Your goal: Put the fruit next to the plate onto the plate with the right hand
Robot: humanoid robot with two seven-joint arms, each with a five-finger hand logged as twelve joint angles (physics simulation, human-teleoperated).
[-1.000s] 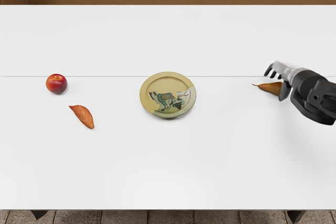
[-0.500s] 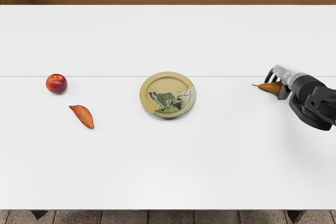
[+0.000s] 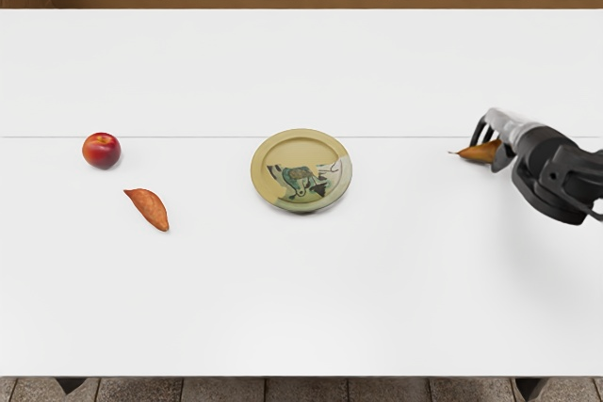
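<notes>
A yellow plate (image 3: 301, 170) with a painted pattern lies at the middle of the white table. A brown pear (image 3: 474, 152) lies on its side far to the plate's right, stem pointing left. My right hand (image 3: 490, 145) comes in from the right edge, and its fingers (image 3: 484, 126) curl over the pear's thick end with the thumb below it. The pear's right half is hidden behind the hand. A red apple (image 3: 101, 150) and an orange sweet potato (image 3: 148, 208) rest at the far left. The left arm is out of view.
The table's (image 3: 301, 308) front edge runs along the bottom of the picture, with a wooden wall behind its far edge. A faint seam crosses the tabletop at the height of the apple and the pear.
The right hand has closed its fingers round the pear. Hand and pear have shifted slightly up and to the left.
</notes>
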